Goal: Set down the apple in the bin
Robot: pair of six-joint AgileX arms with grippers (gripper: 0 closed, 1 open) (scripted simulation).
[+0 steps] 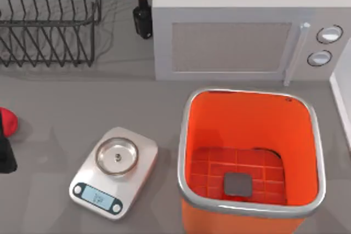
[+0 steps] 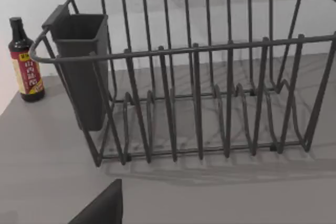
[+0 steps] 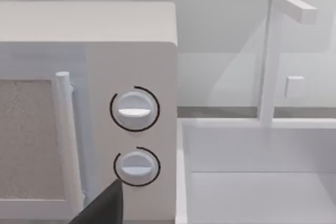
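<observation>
**Apple at left edge, bin open at lower right**

In the top view, nearest the bottom of frame sat the bin (image 1: 312, 135), lower right, orange w/ silvery rim, grid floor and a dark grey square inside. Lower left of centre lay a kitchen scale (image 1: 114, 172) w/ round pan. At the far left edge, mid-height, the apple (image 1: 7, 121) showed as a red patch, partly cut off, just above a dark piece of my left arm; well apart from the bin. My jaws: can't tell for either side. Farther up: microwave (image 1: 241, 31) upper right, bottle (image 1: 142, 17) beside it, dish rack (image 1: 49, 20) upper left.
</observation>
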